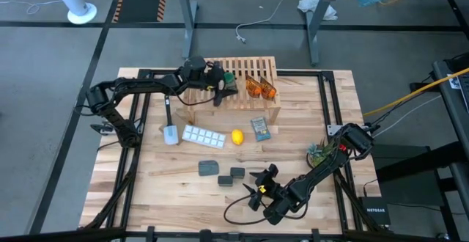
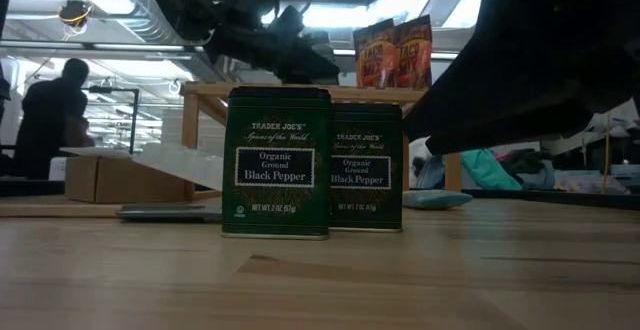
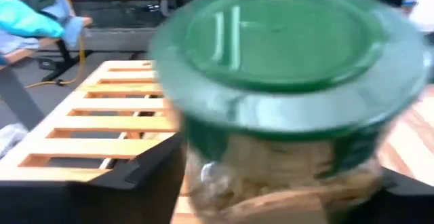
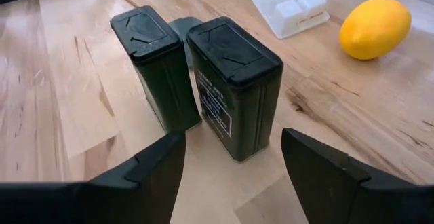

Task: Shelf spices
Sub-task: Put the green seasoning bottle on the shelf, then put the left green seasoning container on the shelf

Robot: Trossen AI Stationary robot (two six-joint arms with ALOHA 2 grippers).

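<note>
shelf: light wooden rack (image 1: 253, 88) with a flat slatted top on legs, lying at about 12 o'clock on the bench (image 1: 308, 169); the slats also show in the left wrist view (image 3: 108, 122).
jar: clear glass with a wide green lid (image 3: 285, 41) and pale brownish contents, sitting on the shelf near its middle.
left gripper: at the jar on the shelf (image 1: 218, 83); dark fingers (image 3: 135, 170) flank the jar's base, but whether they pinch it or stand clear of it I cannot tell.
packets: two shiny orange-brown packets (image 1: 261, 88) on the shelf, toward 3 o'clock from the jar; red-orange printed fronts stand above the rack in the low view (image 2: 393, 53).
boxes: two dark green square tins labelled black pepper (image 2: 277, 162), upright, side by side, just beside each other, at about 6 o'clock on the bench (image 1: 231, 176).
right gripper: low over the bench toward 5 o'clock (image 1: 258, 185), fingers (image 4: 156, 170) spread wide, the nearer tin (image 4: 234, 81) just ahead of them, not touched.
nearby: yellow lemon (image 1: 237, 136) and white ice tray (image 1: 203, 135) near the bench's centre.
</note>
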